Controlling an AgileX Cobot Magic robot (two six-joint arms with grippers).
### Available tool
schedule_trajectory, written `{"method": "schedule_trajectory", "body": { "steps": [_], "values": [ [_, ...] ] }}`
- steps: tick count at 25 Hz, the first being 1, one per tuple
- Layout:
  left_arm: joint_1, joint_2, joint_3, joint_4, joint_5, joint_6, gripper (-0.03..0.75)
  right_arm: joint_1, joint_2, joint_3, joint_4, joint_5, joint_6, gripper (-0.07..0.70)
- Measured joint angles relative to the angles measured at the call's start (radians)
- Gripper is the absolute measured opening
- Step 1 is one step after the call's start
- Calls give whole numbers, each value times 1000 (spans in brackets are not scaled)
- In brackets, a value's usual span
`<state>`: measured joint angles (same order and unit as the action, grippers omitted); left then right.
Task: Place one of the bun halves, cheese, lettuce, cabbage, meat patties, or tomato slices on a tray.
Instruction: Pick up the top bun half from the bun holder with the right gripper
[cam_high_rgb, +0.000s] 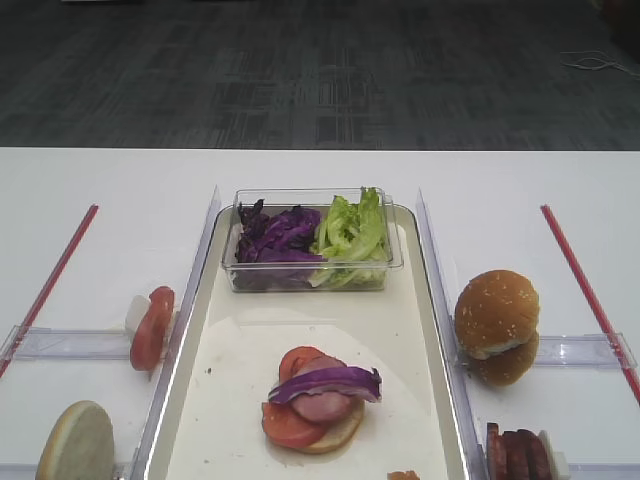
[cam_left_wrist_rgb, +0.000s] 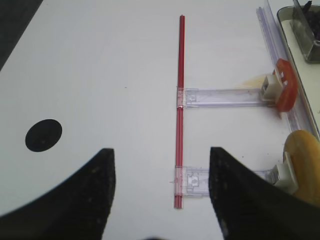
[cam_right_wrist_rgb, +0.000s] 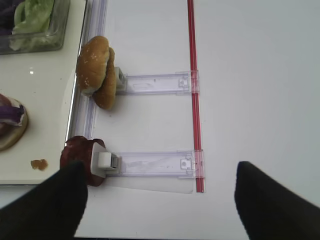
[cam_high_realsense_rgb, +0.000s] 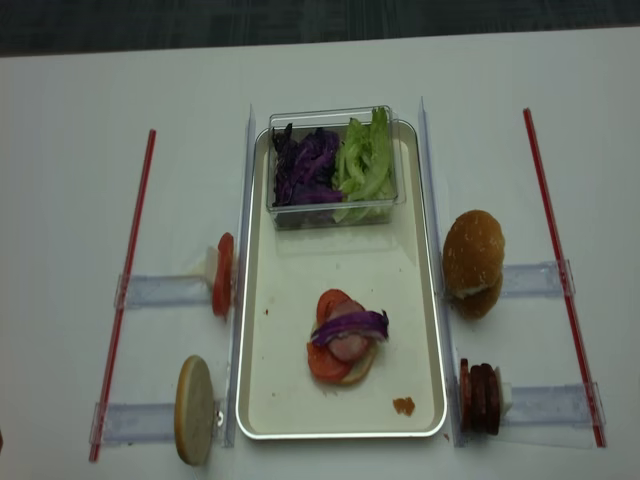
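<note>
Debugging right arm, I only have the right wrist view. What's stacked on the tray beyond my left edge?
Observer: On the tray, a pale bun base carries tomato slices, a pink slice and a purple strip.
Operator: What is the left gripper doing?
Observer: The left gripper is open over bare table, holding nothing.
Operator: Any tomato off the tray?
Observer: Yes, a spare tomato stands on edge in the left holder.
</note>
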<state>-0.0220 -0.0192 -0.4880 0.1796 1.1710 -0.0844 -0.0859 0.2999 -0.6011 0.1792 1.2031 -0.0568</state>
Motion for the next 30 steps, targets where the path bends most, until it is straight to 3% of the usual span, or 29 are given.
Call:
{"method": "schedule_trajectory", "body": {
  "steps": [25,30],
  "values": [
    [0,0,0,0,0,0,393,37,311,0,95,36,-49,566],
    [0,0,0,0,0,0,393,39,372,-42,101,36,-71,562]
  ]
}}
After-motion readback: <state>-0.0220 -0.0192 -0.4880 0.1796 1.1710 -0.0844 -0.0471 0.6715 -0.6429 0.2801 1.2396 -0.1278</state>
